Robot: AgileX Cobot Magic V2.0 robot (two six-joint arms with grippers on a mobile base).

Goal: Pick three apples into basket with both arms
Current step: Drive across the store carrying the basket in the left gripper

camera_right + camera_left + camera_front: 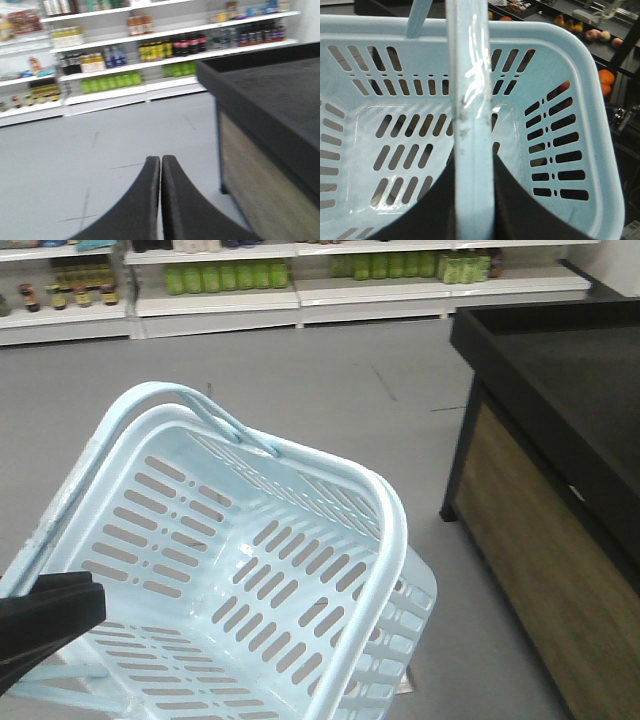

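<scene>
The basket [393,540] is smooth, glossy plastic; its handle [472,100] shines, lightly scuffed. The counter [560,370] has a matt black top and a wood-grain side.

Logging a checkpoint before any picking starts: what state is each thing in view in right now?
basket: empty, tilted.
handle: swung up, clamped in the left gripper.
left gripper: shut on the handle.
right gripper: shut, holding nothing.
oranges: lying outside the basket.
</scene>
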